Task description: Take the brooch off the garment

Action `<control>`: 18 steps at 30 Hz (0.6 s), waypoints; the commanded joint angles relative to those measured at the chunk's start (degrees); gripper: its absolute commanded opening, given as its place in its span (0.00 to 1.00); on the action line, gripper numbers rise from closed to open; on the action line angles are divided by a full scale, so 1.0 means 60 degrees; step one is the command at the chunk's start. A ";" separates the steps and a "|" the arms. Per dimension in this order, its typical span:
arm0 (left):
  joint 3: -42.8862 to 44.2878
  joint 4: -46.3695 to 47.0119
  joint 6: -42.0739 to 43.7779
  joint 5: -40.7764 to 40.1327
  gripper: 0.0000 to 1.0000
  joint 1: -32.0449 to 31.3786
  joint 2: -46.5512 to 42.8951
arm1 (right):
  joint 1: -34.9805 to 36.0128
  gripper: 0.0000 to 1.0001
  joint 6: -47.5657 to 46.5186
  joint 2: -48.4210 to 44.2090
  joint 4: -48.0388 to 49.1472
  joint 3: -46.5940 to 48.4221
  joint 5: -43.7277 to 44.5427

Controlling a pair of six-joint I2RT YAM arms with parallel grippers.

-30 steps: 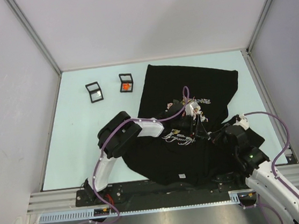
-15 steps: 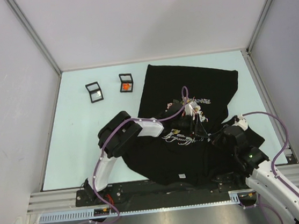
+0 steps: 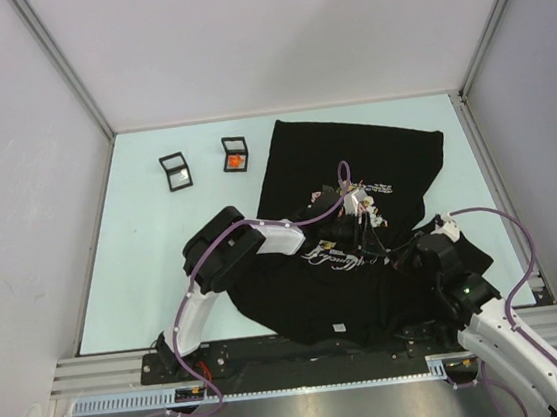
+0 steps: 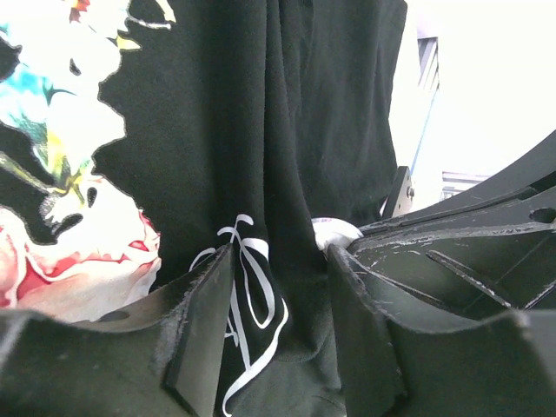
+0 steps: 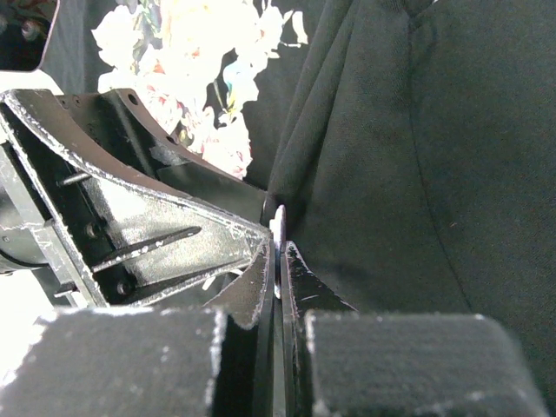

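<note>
**Top external view**
- Table (image 3: 133, 255): pale surface.
- Garment (image 3: 352, 150): black T-shirt, spread over the right half of the table, rumpled toward the near edge. The printed front faces up.
- Left gripper (image 3: 367, 231): its arm reaches across from the left, and the gripper is down on the printed middle of the shirt.
- Right gripper (image 3: 394, 254): comes in from the near right, tips just beside the left gripper's.
- Two small black-framed cases (image 3: 176, 171) (image 3: 235, 154): far left of the table, well apart from the shirt. The right one shows an orange item.

**Left wrist view**
- Left gripper: jaws spread, standing either side of a raised fold of black cloth.
- Rose print (image 4: 78, 243): pink and white, left of the fold.
- White cursive lettering (image 4: 248, 278): runs down the fold between the fingers (image 4: 195, 321).
- Small white piece (image 4: 335, 232): sits at the right side of the fold, at the tip of the right gripper. It is perhaps the brooch, but too little shows to be sure.

**Right wrist view**
- Right gripper: fingers pressed together, pinching the thin edge of the small white piece against the cloth fold.
- Left gripper body: close on the left.
- Rose print: beyond it, at the top.
</note>
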 commanded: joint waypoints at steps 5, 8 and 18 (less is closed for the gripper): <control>-0.0204 -0.0525 0.0537 -0.0887 0.41 0.0057 0.0385 | 0.0058 0.00 0.0041 -0.0247 0.0546 0.0158 0.0098; -0.0409 -0.0232 0.0478 -0.0814 0.33 0.0043 0.0356 | 0.0087 0.00 0.0100 -0.0481 0.0721 0.0056 0.0201; -0.0688 0.0222 0.0493 -0.0858 0.20 0.0087 -0.0069 | 0.0058 0.00 0.0319 -0.1975 -0.0624 0.0100 0.0890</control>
